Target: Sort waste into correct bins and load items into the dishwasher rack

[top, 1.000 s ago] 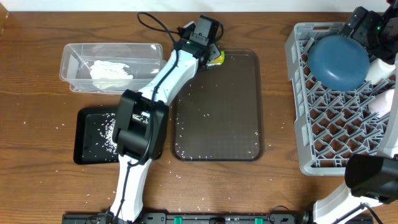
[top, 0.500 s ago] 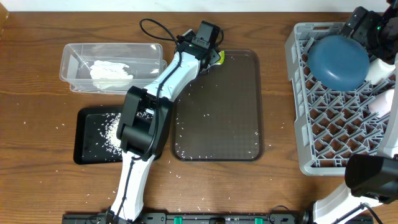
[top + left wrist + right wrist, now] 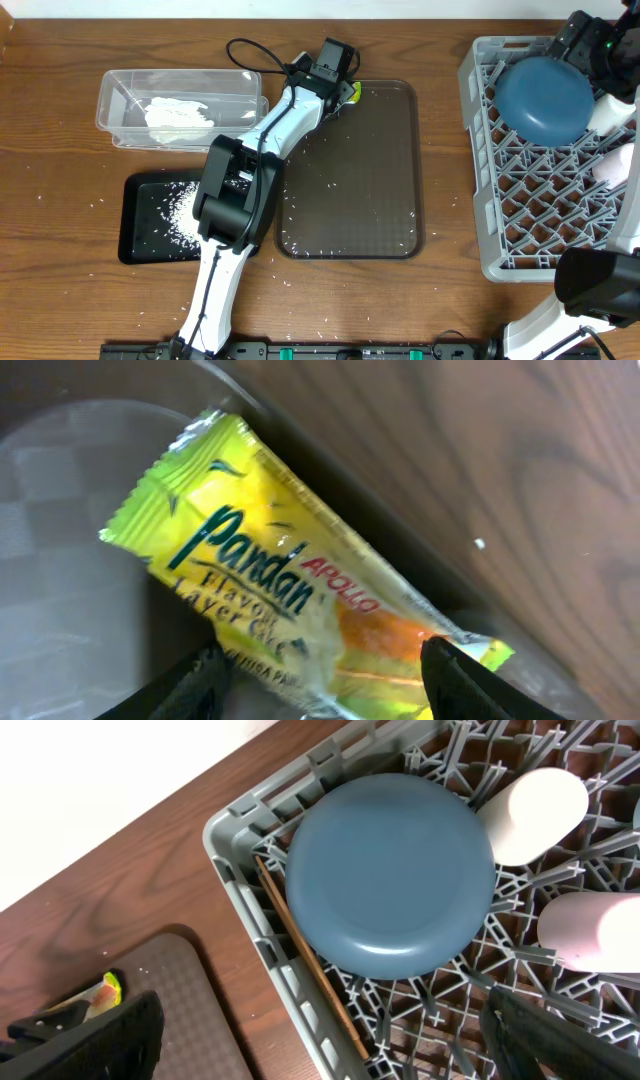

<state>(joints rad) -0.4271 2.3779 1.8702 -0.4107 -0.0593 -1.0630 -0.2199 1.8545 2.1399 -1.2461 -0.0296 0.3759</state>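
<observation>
"Well, what has been changed?"

"Only the left arm (image 3: 285,115) has been swung a little. The left gripper (image 3: 322,660) is kept astride the wrapper (image 3: 260,560) at the brown tray's (image 3: 380,200) far corner, and whether it is pinched cannot be told."

"And the task?"

"The wrapper is judged not yet binned. The right gripper (image 3: 320,1020) is held wide open over the rack (image 3: 540,200)."

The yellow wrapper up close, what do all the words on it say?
"Pandan": big dark-green letters on the snack wrapper.
"APOLLO": small red letters beside it.
"Flavour Layer Cake": smaller lines underneath, partly blurred and cut off, so this reading is unsure.
Nothing else in any view has writing that can be read.
</observation>
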